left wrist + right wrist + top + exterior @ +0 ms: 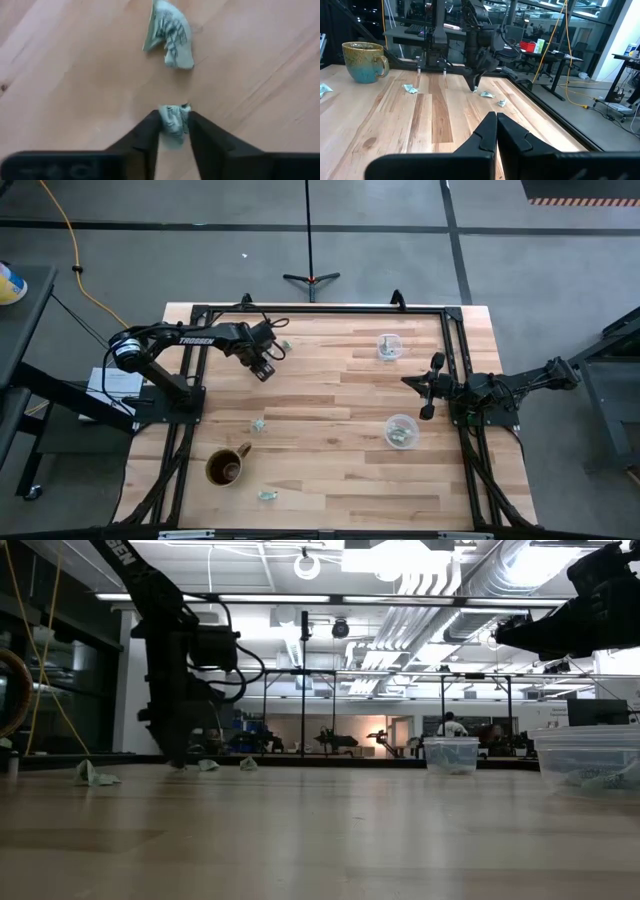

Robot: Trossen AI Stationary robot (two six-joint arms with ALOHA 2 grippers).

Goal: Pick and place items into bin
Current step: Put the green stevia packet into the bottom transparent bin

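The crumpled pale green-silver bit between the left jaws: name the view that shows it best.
Left wrist view: the crumpled pale green-silver bit fills the gap between the left gripper jaws, closed on it. High view hides it behind the arm; right wrist view shows only a little of it at the fingertips; low view shows only the arm's silhouette.

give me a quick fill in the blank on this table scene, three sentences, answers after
1. The left gripper has its fingers closed on a crumpled ____ bit.
2. The right gripper waits at the right side of the table with its fingers ____.
3. The mug stands near the table's front edge on the ____ arm's side.

Missing words: green-silver; shut; left
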